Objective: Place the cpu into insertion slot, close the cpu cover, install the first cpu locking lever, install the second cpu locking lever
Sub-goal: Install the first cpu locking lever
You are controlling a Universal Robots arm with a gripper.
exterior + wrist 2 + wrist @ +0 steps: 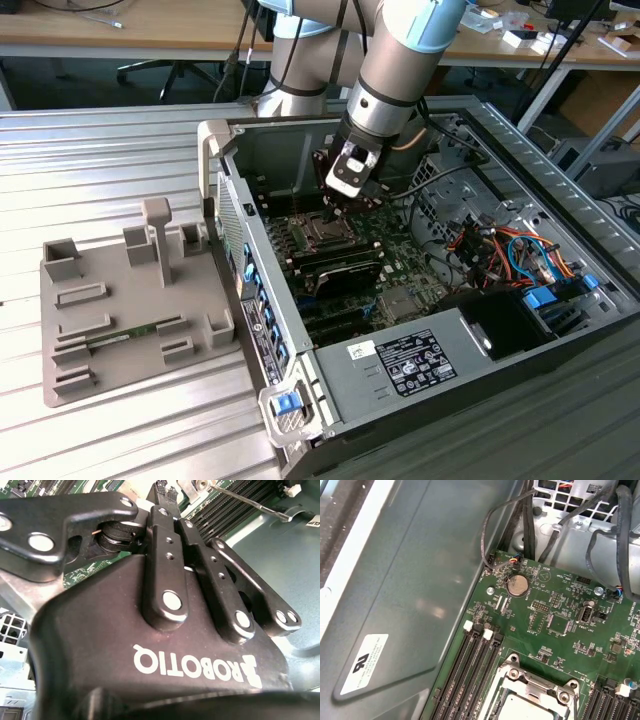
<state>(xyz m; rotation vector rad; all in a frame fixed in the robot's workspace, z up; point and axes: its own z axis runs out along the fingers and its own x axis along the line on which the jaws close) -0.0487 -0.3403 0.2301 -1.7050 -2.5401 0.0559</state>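
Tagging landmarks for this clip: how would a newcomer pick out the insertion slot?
In the open computer case, look at the green circuit board on its floor. The insertion slot is the square, silver-framed socket beneath the gripper, flanked by long narrow black memory slots; it alone is square and metal-rimmed.

The arm (398,62) is a thick silver-grey tube with a pale blue joint cap and a dark band near the wrist. The gripper (166,492) is matt black, its flat bars pinned by round silver rivets, white lettering across its body
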